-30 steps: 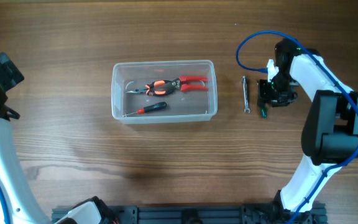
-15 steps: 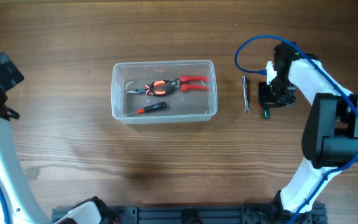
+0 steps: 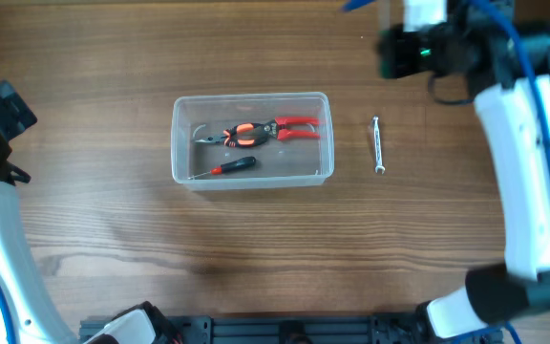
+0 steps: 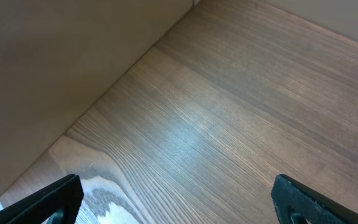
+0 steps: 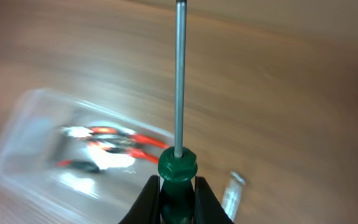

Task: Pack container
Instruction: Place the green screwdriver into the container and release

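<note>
My right fingers [image 5: 146, 198] are closed tight on the handle of a green-handled screwdriver [image 5: 177, 167], whose bare steel shaft points straight out ahead of them. That arm is held high above the surface [image 3: 113, 248], towards the far right corner, and looks blurred from above. The container [image 3: 252, 96] sits near the middle of the surface, its long sides running along the far and near edges. In it lie red-handled pliers [image 3: 261, 132], and nearer to me a small screwdriver [image 3: 227, 167] with a black and red handle. A slim silver tool [image 3: 377, 145] lies on the bare wood just beside the container's right end, apart from it. My left fingers [image 4: 55, 196] are spread wide with nothing between them, over bare wood at the left edge.
</note>
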